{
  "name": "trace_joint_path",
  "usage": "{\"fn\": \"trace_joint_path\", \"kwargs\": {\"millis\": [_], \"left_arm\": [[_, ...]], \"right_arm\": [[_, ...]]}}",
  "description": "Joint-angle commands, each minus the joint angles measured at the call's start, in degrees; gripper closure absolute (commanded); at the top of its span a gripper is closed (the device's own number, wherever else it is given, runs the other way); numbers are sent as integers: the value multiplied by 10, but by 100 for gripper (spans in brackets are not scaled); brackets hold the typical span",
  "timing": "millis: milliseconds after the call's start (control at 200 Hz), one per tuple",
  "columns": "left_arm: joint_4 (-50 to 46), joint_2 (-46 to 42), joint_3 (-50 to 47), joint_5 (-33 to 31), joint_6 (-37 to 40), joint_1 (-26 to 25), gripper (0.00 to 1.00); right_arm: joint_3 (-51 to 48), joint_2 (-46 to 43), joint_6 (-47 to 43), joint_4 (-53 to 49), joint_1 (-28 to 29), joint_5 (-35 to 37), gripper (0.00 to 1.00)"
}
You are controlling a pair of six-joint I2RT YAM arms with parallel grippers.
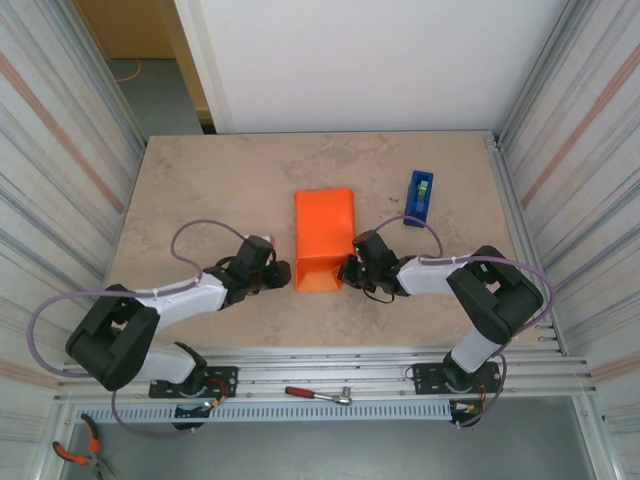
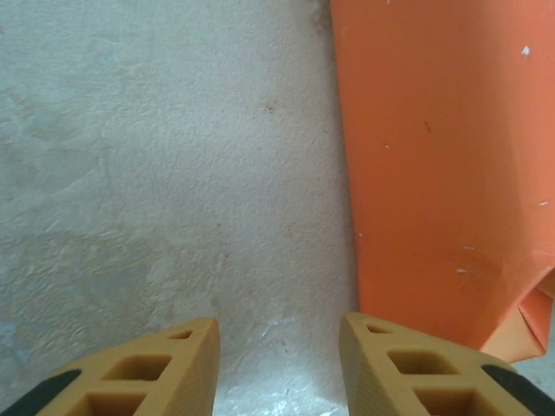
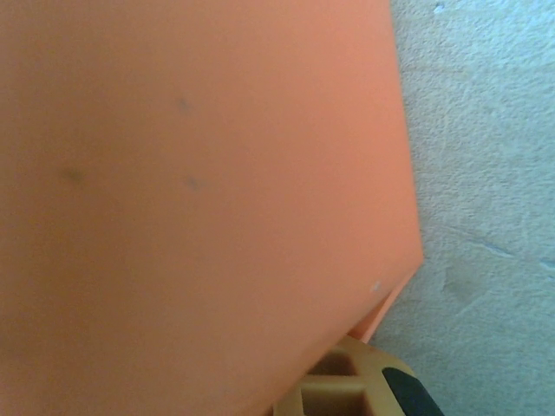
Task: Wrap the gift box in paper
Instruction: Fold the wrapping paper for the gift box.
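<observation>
One folded paper (image 1: 324, 235) lies mid-bench (image 1: 200, 190), left jaws spread and empty at its 7 o'clock, right jaws pressed together at its 5 o'clock. Thin, light and crease-prone, it likely wants an edge pinch.

High rear overview, both wrist cameras close, sharing paper (image 2: 434, 173)

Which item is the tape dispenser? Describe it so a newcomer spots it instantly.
In the top view, find the beige table and the orange paper at its middle. Just right of that paper, toward the far edge, lies the tape dispenser. It is small and blue with a green strip on top, while its neighbour is orange.
</observation>
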Motion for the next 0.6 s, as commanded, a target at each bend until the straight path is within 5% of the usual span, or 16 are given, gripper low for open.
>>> {"fn": "trace_joint_path", "kwargs": {"millis": [0,596], "left_arm": [[-4,14,21,16,9,-6,61],[30,74,46,33,19,-54,66]], "right_arm": [[-10,6,10,-6,5,-2,100],[-17,6,16,-12,10,2,100]]}}
